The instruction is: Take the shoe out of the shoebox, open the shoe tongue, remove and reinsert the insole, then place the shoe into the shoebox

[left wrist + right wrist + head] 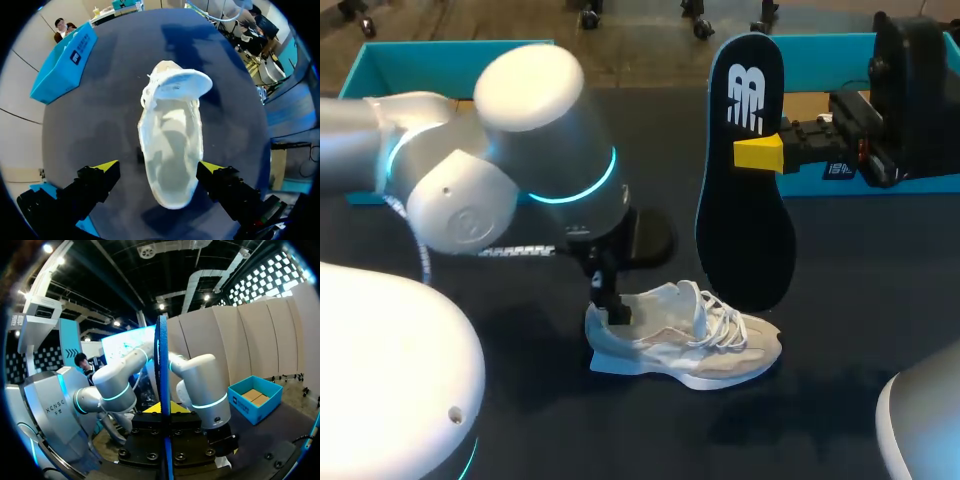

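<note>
While the insole (pixel 745 210) is out, the shoe (pixel 690 340) lies on its sole near the middle of the table (pixel 860 260), somewhat toward the near edge. Its toe is turned to the right edge and its heel to the left.

The insole is pinched by the right gripper (pixel 161 409), whose yellow tips are pressed against its two faces. It is held upright and clear of the table, with the broad forefoot end hanging well above the laces. This pose is judged to suit feeding that end down into the shoe.

The left gripper (pixel 159 166) is set over the heel with its fingers spread, one on either side of the collar. In the wrist view neither tip seems to clamp the shoe, though light contact at the heel cannot be ruled out from above. This stance is judged to be meant for steadying the shoe against the push of reinsertion.

The tongue (pixel 181 84) is folded forward over the laces, so the mouth is wide and the bare footbed is exposed.

The shoebox (pixel 820 62) stands at the far edge toward the right corner, and a second teal tray (pixel 420 55) stands toward the far left corner. Both are well apart from the shoe, which gives working room. Removal is judged done, while reinsertion and boxing are not yet done.
</note>
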### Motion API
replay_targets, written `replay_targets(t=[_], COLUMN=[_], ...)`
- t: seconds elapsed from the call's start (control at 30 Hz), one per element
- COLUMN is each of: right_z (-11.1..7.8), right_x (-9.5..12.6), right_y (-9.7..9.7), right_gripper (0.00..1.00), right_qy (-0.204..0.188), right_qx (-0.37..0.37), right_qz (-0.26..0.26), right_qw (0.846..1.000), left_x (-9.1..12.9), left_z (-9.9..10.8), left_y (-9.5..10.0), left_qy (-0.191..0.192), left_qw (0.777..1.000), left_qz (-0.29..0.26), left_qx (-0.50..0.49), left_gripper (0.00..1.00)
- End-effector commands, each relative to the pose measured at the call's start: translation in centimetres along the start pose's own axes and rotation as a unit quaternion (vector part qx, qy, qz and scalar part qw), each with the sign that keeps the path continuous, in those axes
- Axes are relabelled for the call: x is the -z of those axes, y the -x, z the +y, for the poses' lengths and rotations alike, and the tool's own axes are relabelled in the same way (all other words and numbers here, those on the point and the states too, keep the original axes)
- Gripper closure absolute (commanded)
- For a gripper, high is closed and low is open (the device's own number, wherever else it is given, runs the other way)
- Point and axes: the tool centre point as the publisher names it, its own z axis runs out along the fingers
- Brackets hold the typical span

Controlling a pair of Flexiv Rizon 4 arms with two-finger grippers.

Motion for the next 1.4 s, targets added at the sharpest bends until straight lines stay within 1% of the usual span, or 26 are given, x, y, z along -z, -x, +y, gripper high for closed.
replay_targets(t=[0.03, 0.1, 0.2, 0.3, 0.5, 0.57, 0.63, 0.67, 0.8, 0.9, 0.97, 1.0, 1.03, 1.1, 1.13, 1.17, 1.2, 1.4], right_z=[0.2, 0.2, 0.2, 0.2, 0.2, 0.2, 0.2, 0.2, 0.2, 0.2, 0.2, 0.2, 0.2, 0.2, 0.2, 0.2, 0.2, 0.2], right_x=[-0.4, -0.4, -0.4, -0.4, -0.4, -0.4, -0.4, -0.4, -0.4, -0.4, -0.4, -0.4, -0.4, -0.4, -0.4, -0.4, -0.4, -0.4], right_y=[0.3, 0.3, 0.3, 0.3, 0.3, 0.3, 0.3, 0.3, 0.3, 0.3, 0.3, 0.3, 0.3, 0.3, 0.3, 0.3, 0.3, 0.3], right_gripper=[1.0, 1.0, 1.0, 1.0, 1.0, 1.0, 1.0, 1.0, 1.0, 1.0, 1.0, 1.0, 1.0, 1.0, 1.0, 1.0, 1.0, 1.0], right_qy=[-0.002, -0.002, -0.002, -0.002, -0.002, -0.002, -0.002, -0.002, -0.002, -0.002, -0.002, -0.002, -0.002, -0.002, -0.002, -0.002, -0.002, -0.002], right_qx=[-0.001, -0.001, -0.001, -0.001, -0.001, -0.001, -0.001, -0.001, -0.001, -0.001, -0.001, -0.001, -0.001, -0.001, -0.001, -0.001, -0.001, -0.001], right_qz=[0.002, 0.002, 0.002, 0.002, 0.002, 0.002, 0.002, 0.002, 0.002, 0.002, 0.002, 0.002, 0.002, 0.002, 0.002, 0.002, 0.002, 0.002], right_qw=[1.0, 1.0, 1.0, 1.0, 1.0, 1.0, 1.0, 1.0, 1.0, 1.0, 1.0, 1.0, 1.0, 1.0, 1.0, 1.0, 1.0, 1.0], left_x=[-3.0, -3.6, -4.4, -5.3, -6.7, -7.3, -7.4, -7.5, -7.9, -8.1, -8.1, -8.1, -8.1, -8.2, -8.2, -8.3, -8.3, -8.1], left_z=[-1.6, -1.8, -2.0, -1.9, -1.7, -1.7, -1.7, -1.7, -1.8, -2.0, -2.1, -2.1, -2.1, -2.2, -2.2, -2.2, -2.2, -1.8], left_y=[1.6, 1.9, 1.9, 1.7, 2.0, 2.1, 2.2, 2.2, 2.4, 2.4, 2.4, 2.4, 2.4, 2.4, 2.5, 2.6, 2.6, 2.7], left_qy=[0.008, 0.009, 0.01, 0.017, 0.021, 0.026, 0.027, 0.027, 0.031, 0.032, 0.034, 0.035, 0.036, 0.041, 0.042, 0.042, 0.043, 0.037], left_qw=[1.0, 1.0, 1.0, 1.0, 1.0, 0.999, 0.999, 0.999, 0.999, 0.999, 0.999, 0.999, 0.999, 0.999, 0.999, 0.999, 0.999, 0.999], left_qz=[0.019, 0.024, 0.024, 0.01, 0.013, 0.015, 0.016, 0.017, 0.018, 0.019, 0.02, 0.019, 0.018, 0.014, 0.014, 0.014, 0.014, 0.015], left_qx=[0.002, 0.006, 0.006, 0.01, 0.016, 0.018, 0.021, 0.021, 0.025, 0.026, 0.026, 0.026, 0.025, 0.025, 0.025, 0.025, 0.026, 0.02], left_gripper=[0.0, 0.0, 0.0, 0.0, 0.0, 0.09, 0.22, 0.27, 0.22, 0.24, 0.33, 0.44, 0.51, 0.55, 0.69, 0.96, 1.0, 1.0])
